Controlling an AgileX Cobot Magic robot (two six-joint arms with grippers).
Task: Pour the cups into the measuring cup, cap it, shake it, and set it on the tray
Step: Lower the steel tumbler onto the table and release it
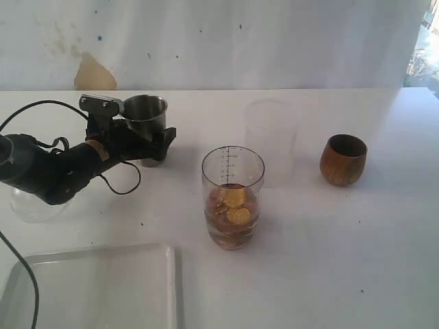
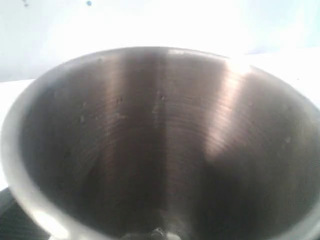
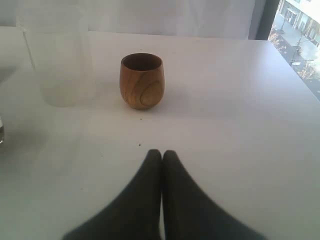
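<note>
Exterior: my left gripper [image 1: 147,145] flanks the tapered brushed-steel tumbler [image 1: 145,113], which is upright; clamped or loose, I can't tell. The clear graduated measuring cup [image 1: 232,171] stands mid-table holding gold discs. Rounded wooden cup [image 1: 342,159] at right, flat white tray [image 1: 103,288] at front left.
Left wrist: only the tumbler's ringed steel inside [image 2: 160,150].
Right wrist: right gripper [image 3: 161,156] fingers pressed together, wooden cup's grain [image 3: 142,82] beyond.
</note>
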